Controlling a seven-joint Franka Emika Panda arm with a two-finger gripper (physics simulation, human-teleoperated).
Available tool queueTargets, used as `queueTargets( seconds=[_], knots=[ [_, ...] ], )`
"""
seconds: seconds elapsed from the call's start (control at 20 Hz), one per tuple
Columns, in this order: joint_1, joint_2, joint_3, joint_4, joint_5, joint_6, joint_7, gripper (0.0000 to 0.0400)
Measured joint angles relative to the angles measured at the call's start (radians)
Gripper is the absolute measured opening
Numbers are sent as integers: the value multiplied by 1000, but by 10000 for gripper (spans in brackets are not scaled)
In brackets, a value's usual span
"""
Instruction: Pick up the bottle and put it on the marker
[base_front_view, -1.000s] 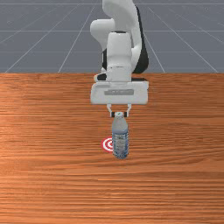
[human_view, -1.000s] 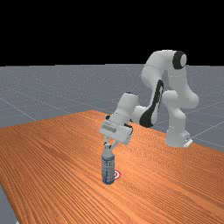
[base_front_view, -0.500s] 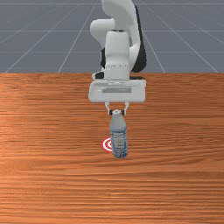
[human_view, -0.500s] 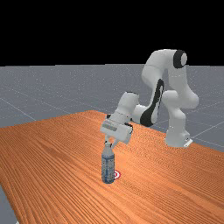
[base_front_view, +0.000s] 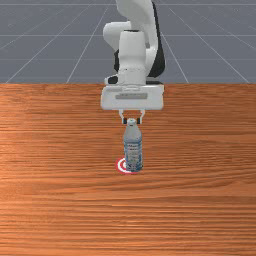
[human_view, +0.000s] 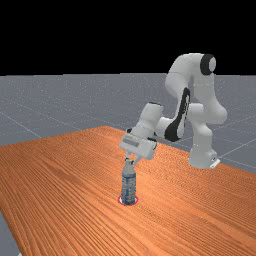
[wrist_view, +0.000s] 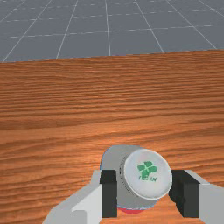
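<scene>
Table (base_front_view: 60, 150): orange-brown wood, running right across your front view, with the grey floor (base_front_view: 45, 35) beyond it at 12 o'clock.
Marker (base_front_view: 120, 165): flat on the table, a red and white ring. In your front view its open part lies at 9 o'clock from the bottle's foot, and the bottle hides the rest. In your far view its red rim shows around the foot.
Gripper (base_front_view: 131, 121): at 12 o'clock from the bottle's body in your front view, clamped on the bottle's top. Your wrist view has the two fingers (wrist_view: 108, 192) on opposite sides of the cap (wrist_view: 148, 173), which is white with a green clover print.
Bottle (base_front_view: 133, 150): close to upright under the gripper, its foot over the marker. In your front view the foot sits toward 3 o'clock of the ring; in your far view it looks near the middle. You cannot tell from these views whether the foot touches the marker.
Arm (human_view: 202, 145): white and grey, its base on the table at 2 o'clock from the bottle in your far view, well apart from it.
</scene>
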Motion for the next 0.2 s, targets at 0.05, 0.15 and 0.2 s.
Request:
queueTargets(
  seconds=[0.05,0.15,0.2],
  knots=[
    [3,-4,-4,-19,-1,11,1,173],
    [11,4,-12,-20,-5,34,3,170],
    [13,18,-16,-21,-6,38,2,262]
  ],
)
